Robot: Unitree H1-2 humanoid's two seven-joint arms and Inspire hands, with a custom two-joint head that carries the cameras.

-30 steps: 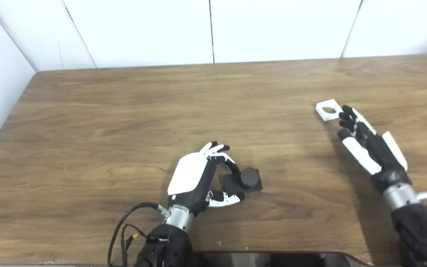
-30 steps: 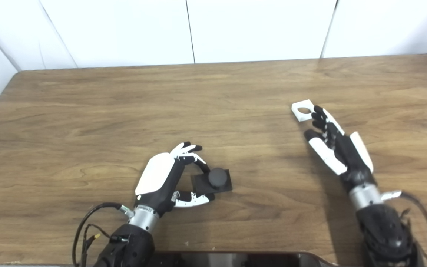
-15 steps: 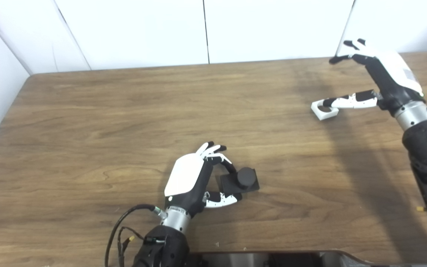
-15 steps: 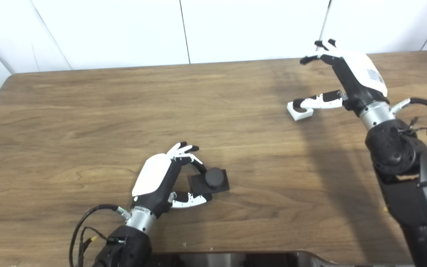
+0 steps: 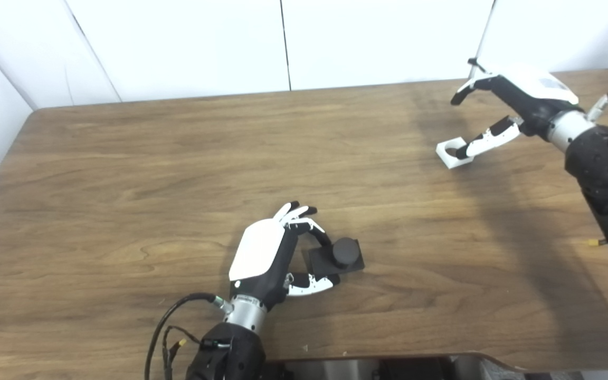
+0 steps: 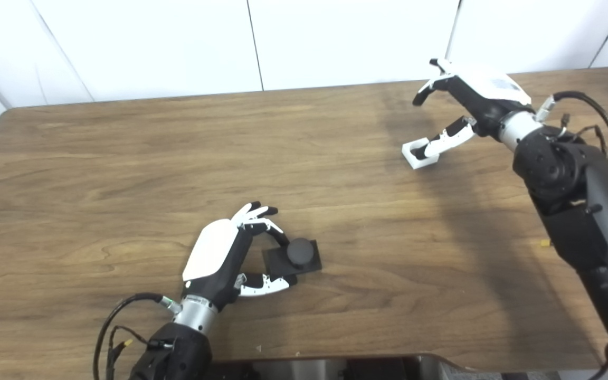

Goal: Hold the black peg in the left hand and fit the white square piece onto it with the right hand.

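The black peg (image 5: 345,251) stood upright on its flat square base, its long axis rising straight up from the table (image 5: 124,174) so that its round top faced the cameras. It was short, matte and cylindrical. The base lay flat, with its corners turned slightly off the table's edges. It sat near the front of the table, at about 6 o'clock from the table's middle.

The left hand (image 5: 272,256) was at the base's 9 o'clock side, fingers curled over the far edge and thumb along the near edge — closed loosely around the base, which rested on the wood.

The white square piece (image 5: 450,154) lay at about 2 o'clock from the peg, well apart from it. It was a low block with a round hole facing up, one corner pointing toward the front.

The right hand (image 5: 504,111) hung over it with fingers spread wide. The thumb reached down to the piece at the hole, and the fingers arched clear above it — holding nothing firmly that I could tell.

The table was brown wood grain with rounded corners. White panelled walls stood behind it.
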